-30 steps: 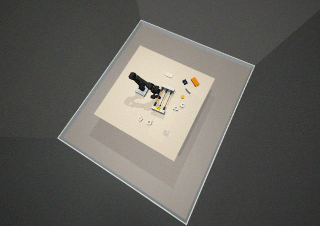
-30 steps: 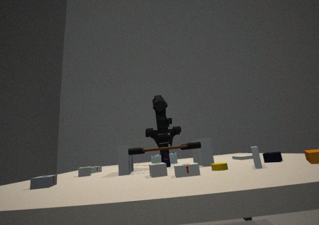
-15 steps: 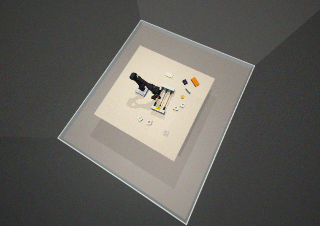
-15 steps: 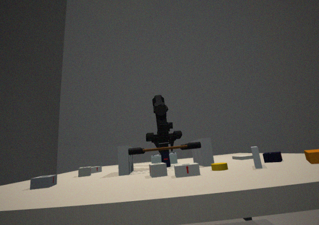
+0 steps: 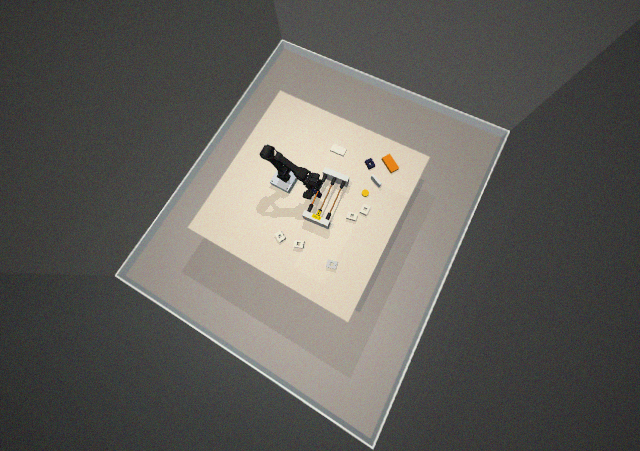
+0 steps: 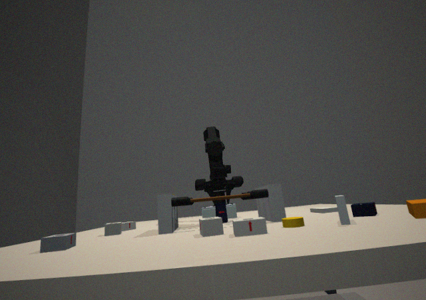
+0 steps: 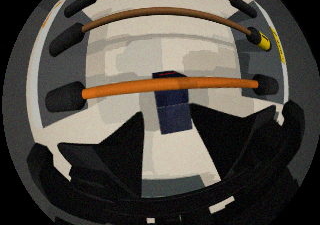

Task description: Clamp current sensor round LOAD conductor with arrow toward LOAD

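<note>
The dark blue sensor (image 6: 221, 217) (image 7: 175, 119) stands upright on the table, with a red mark near its top. The orange conductor (image 7: 120, 88) crosses in front of it in the wrist view; whether it lies inside the sensor I cannot tell. A middle conductor (image 7: 165, 11) has a yellow sleeve (image 7: 262, 41) at one end; its lettering is unreadable. The conductors run between two grey-white blocks (image 5: 336, 176) (image 5: 316, 222). My gripper (image 6: 221, 202) (image 7: 166, 111) is partly open, its fingers on either side of the sensor. A gap shows at the left finger; the right fingertip is close to the sensor.
Several white square pieces (image 5: 352, 216) (image 5: 298, 244) (image 6: 249, 226) lie around the conductor stand. A yellow disc (image 5: 364, 193) (image 6: 292, 222), a grey upright bar (image 6: 342, 209), a dark blue block (image 5: 369, 163) (image 6: 363, 209) and an orange block (image 5: 390, 163) (image 6: 417, 208) stand beyond.
</note>
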Available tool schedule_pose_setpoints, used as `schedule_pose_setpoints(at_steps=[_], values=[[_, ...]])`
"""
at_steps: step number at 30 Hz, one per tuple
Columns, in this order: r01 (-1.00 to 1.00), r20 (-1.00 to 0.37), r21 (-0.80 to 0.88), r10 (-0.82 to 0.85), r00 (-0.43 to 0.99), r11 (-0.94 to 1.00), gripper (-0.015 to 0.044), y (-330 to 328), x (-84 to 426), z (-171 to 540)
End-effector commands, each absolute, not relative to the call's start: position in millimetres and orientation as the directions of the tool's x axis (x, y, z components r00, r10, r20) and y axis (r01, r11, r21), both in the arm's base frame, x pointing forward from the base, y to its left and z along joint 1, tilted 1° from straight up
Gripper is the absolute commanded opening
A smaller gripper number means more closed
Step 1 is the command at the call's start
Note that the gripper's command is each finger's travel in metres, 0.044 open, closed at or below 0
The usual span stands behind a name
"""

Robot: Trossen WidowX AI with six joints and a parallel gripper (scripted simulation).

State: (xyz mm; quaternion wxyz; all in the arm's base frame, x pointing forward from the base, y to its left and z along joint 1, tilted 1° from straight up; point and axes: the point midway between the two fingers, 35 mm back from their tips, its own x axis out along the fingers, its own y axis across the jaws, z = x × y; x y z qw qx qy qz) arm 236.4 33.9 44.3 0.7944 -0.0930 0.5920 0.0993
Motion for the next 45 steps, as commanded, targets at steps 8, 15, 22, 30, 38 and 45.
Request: schedule_pose_setpoints(at_steps=[8,15,22,30,38,45], values=[[-0.268,-0.959,-0.03,0.048,0.279,0.963,0.0152,34,236,45],[-0.269,-0.96,-0.029,0.049,0.277,0.963,0.0066,34,235,45],[-0.269,-0.96,-0.028,0.049,0.275,0.963,0.0,31,218,47],[-0.27,-0.961,-0.027,0.049,0.272,0.963,0.0,25,191,46],[-0.267,-0.962,-0.029,0.046,0.269,0.963,0.0026,24,183,44],[-0.267,-0.962,-0.029,0.046,0.269,0.963,0.021,24,183,44]])
